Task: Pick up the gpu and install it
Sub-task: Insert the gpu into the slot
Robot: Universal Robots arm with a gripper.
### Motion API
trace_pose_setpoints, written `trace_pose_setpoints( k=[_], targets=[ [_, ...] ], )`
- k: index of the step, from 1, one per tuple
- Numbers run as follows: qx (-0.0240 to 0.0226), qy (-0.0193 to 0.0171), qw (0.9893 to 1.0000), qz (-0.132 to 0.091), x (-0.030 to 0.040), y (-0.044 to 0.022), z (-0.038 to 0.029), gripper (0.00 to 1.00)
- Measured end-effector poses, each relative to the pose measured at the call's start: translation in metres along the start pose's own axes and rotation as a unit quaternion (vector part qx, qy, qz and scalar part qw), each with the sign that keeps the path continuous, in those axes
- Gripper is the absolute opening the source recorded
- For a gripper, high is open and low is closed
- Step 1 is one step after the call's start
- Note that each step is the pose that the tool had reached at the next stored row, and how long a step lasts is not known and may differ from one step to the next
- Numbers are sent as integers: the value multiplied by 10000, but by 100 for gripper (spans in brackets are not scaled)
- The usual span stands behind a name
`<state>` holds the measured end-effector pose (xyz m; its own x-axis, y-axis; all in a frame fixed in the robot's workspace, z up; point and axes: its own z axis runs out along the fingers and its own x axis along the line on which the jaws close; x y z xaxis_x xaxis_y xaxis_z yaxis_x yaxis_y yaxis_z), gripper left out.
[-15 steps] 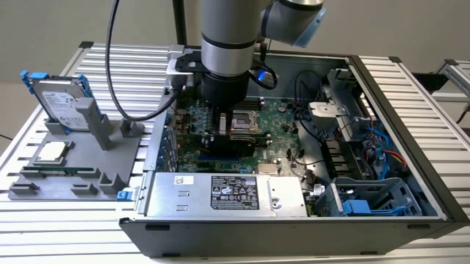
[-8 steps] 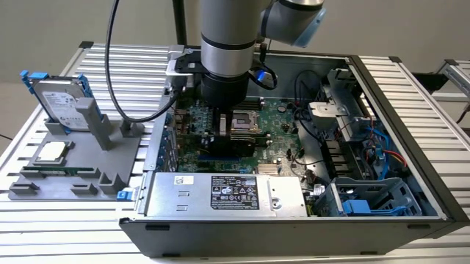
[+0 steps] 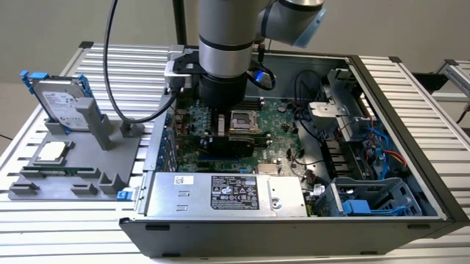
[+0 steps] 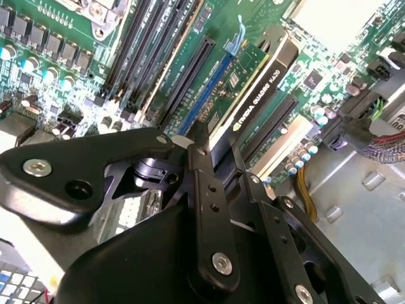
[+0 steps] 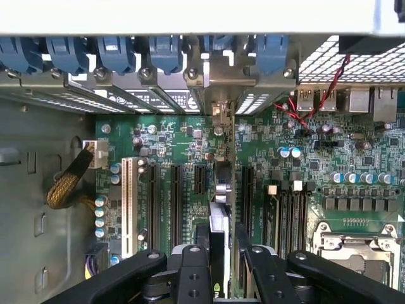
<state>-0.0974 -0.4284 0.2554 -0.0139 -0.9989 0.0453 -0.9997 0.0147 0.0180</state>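
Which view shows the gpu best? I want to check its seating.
The second wrist view: the gpu stands edge-up over the motherboard slots, its side visible. The first wrist view shows its thin top edge between the pincer fingers; the exterior view, a dark strip under the arm.

Open computer case (image 3: 397, 126), motherboard (image 3: 283, 118), hard drive (image 3: 60, 102), grey holder (image 3: 74, 165)

A green motherboard (image 5: 190, 152), black pincer (image 5: 218, 253), blue case clips (image 5: 114, 50) and black-edged gpu (image 4: 262, 95).

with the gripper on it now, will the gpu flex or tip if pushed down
Probably stiff: the gpu is a thin flat board with a black cover. It stands on edge on the motherboard, so it could tip sideways. The gripper straddles it, which should steady it.
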Motion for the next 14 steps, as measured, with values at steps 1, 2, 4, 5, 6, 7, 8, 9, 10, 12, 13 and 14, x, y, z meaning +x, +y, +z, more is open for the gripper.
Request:
trace_pose_setpoints(
  k=[1, 2, 4, 5, 6, 7, 8, 9, 10, 12, 13, 14],
  targets=[
    [-2, 1, 10000, 0, 0, 1, 0, 0],
    [-2, 2, 10000, 0, 0, 2, 0, 0],
    [1, 2, 10000, 1, 1, 3, 4, 0],
    [4, 2, 10000, 1, 1, 3, 4, 0],
    [5, 1, 10000, 1, 1, 3, 5, 0],
    [7, -1, 10000, 1, 0, 3, 5, 0],
    [8, -3, 10000, 1, 0, 3, 5, 0],
    [9, -5, 10000, 1, 0, 3, 5, 0],
    [10, -7, 10000, 1, 0, 3, 5, 0],
    [11, -12, 10000, 1, 0, 4, 5, 0],
    [11, -15, 10000, 2, 1, 3, 5, 0],
    [12, -18, 10000, 1, 0, 2, 5, 0]
  ],
)
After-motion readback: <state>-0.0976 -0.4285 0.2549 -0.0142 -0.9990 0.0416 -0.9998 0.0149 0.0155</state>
